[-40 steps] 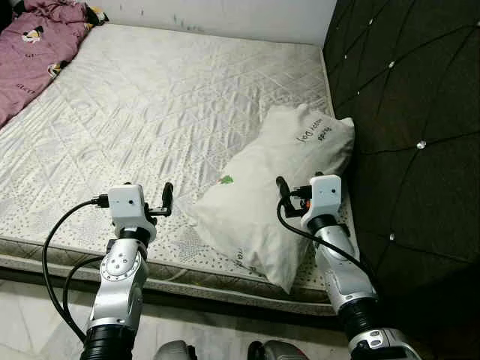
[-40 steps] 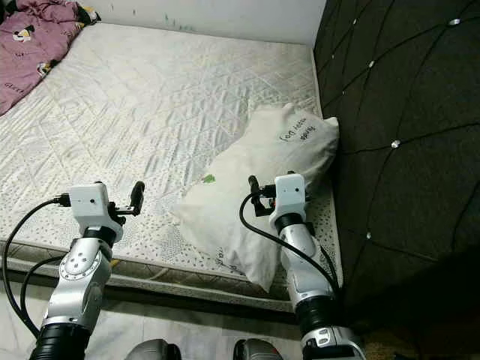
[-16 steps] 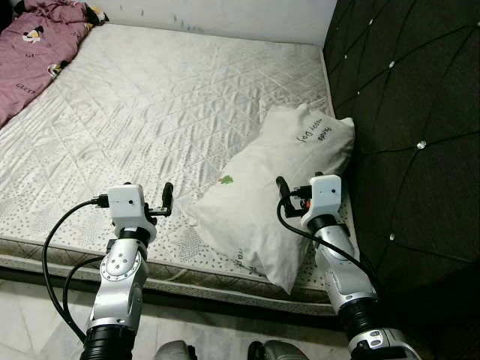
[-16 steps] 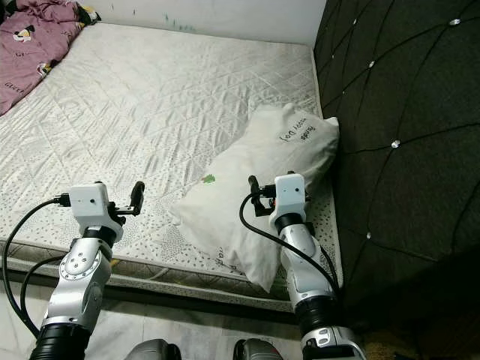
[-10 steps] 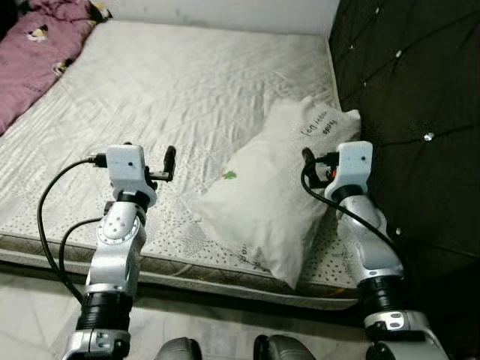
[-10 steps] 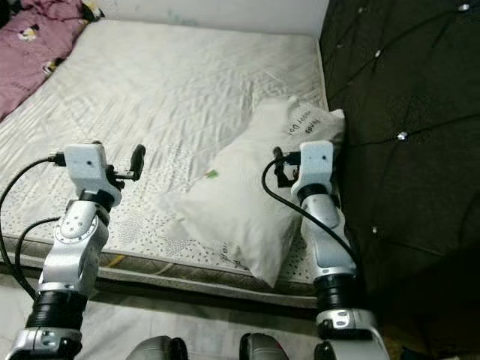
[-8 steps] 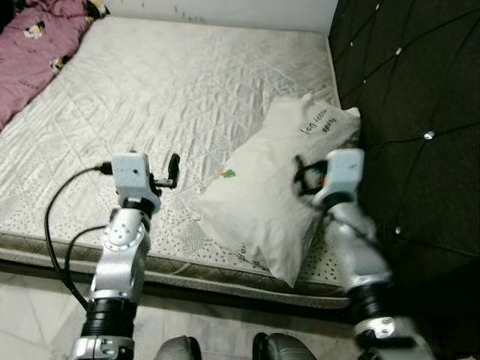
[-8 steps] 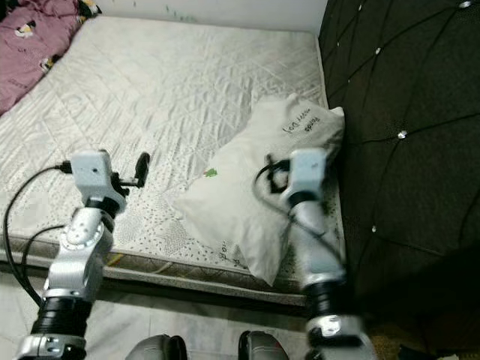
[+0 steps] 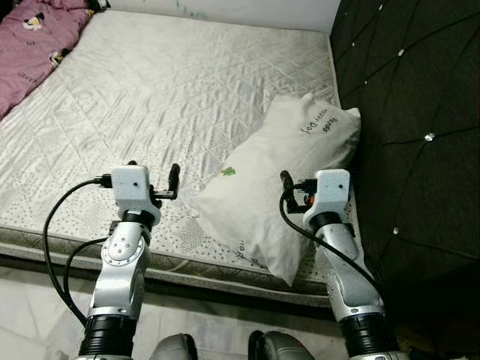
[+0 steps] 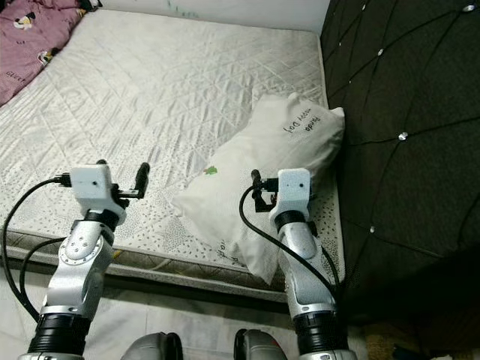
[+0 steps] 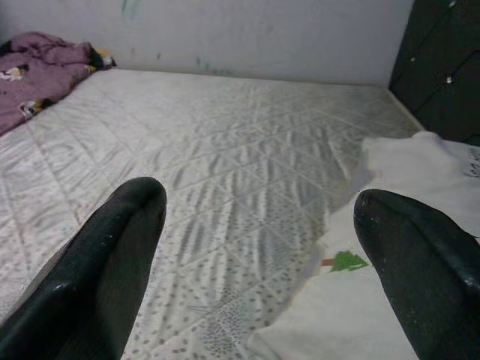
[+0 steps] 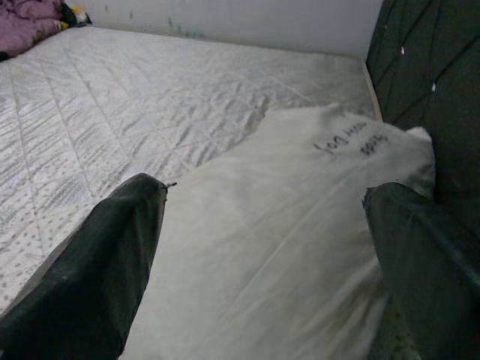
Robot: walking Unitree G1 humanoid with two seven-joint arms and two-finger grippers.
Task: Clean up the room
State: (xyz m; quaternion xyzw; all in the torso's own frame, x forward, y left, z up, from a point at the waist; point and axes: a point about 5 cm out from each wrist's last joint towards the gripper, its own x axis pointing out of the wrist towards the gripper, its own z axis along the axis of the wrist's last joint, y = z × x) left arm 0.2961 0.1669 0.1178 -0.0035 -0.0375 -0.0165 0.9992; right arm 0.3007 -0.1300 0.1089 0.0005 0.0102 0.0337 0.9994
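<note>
A white pillow (image 9: 277,180) with dark lettering and a small green mark lies slantwise on the grey quilted mattress (image 9: 172,82), its far end against the dark headboard. My right gripper (image 12: 262,217) is open just above the pillow's near half, both fingers over its right part. My left gripper (image 11: 259,217) is also open and holds nothing. It hovers over the mattress near the front edge, just left of the pillow's near corner (image 11: 330,300).
A dark tufted headboard (image 9: 412,90) walls off the right side. A crumpled purple blanket (image 9: 30,37) lies at the mattress's far left corner. A pale wall (image 9: 225,6) runs behind the bed. Light floor tiles (image 9: 30,330) show below the mattress's front edge.
The view shook and shifted a little. Both arms rose briefly and came back to about where they were. The pillow has not moved and both grippers stay open.
</note>
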